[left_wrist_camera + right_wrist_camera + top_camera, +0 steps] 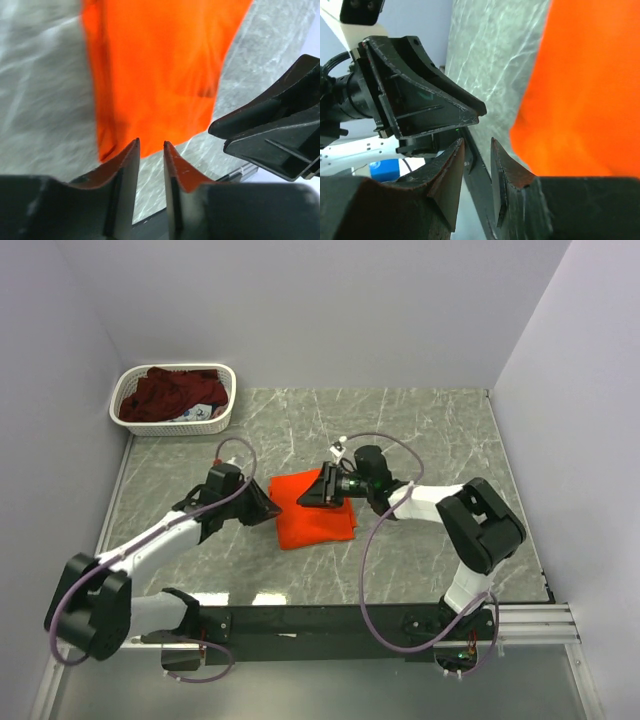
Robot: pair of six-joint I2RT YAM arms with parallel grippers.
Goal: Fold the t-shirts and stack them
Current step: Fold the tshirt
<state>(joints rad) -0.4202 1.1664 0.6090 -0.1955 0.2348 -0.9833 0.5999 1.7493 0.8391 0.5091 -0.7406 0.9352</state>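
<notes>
From my remote desk, I saw the folded orange t-shirt (312,508) lying mid-table. The left gripper (268,508) was at its 9 o'clock and the right gripper (308,492) at its 12 (both narrowly parted, pinching nothing). The maroon t-shirt (165,395) sat in the basket (225,418) at 10.

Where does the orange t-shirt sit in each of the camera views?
Top external: orange t-shirt at table centre.
Left wrist: orange t-shirt upper middle.
Right wrist: orange t-shirt fills the right side.
Shared landmark: grey marbled tabletop under it.
</notes>
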